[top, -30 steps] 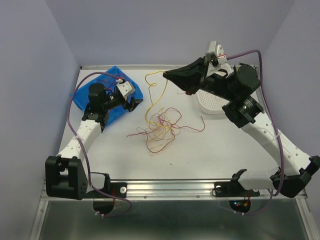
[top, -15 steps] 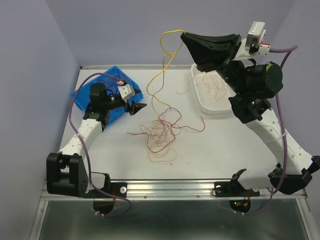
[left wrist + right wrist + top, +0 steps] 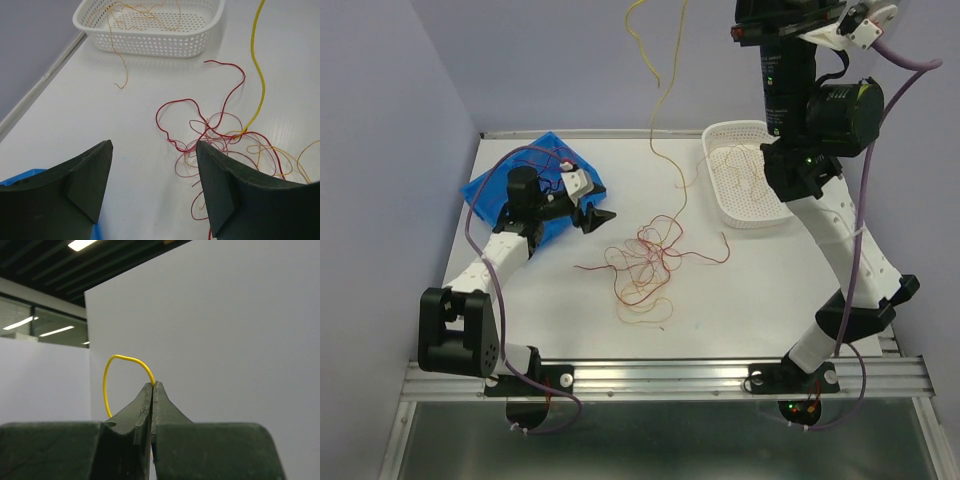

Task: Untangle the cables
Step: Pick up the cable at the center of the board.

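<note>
A loose tangle of thin red and yellow-orange cables (image 3: 642, 262) lies at mid-table. It also shows in the left wrist view (image 3: 220, 135). My right gripper (image 3: 154, 385) is shut on one yellow cable (image 3: 106, 382), raised high with its fingertips past the top edge of the top view. That cable (image 3: 667, 95) hangs from there down into the tangle and shows curved in the left wrist view (image 3: 259, 75). My left gripper (image 3: 600, 215) is open and empty, well above the table just left of the tangle (image 3: 154, 150).
A white perforated basket (image 3: 718, 195) at the back right holds a few orange strands, one trailing over its rim; it also shows in the left wrist view (image 3: 150, 47). A blue bin stands at the back left under the left arm.
My right arm has swung further up, drawing the yellow cable up out of the tangle. The left gripper has edged slightly right towards the tangle.
</note>
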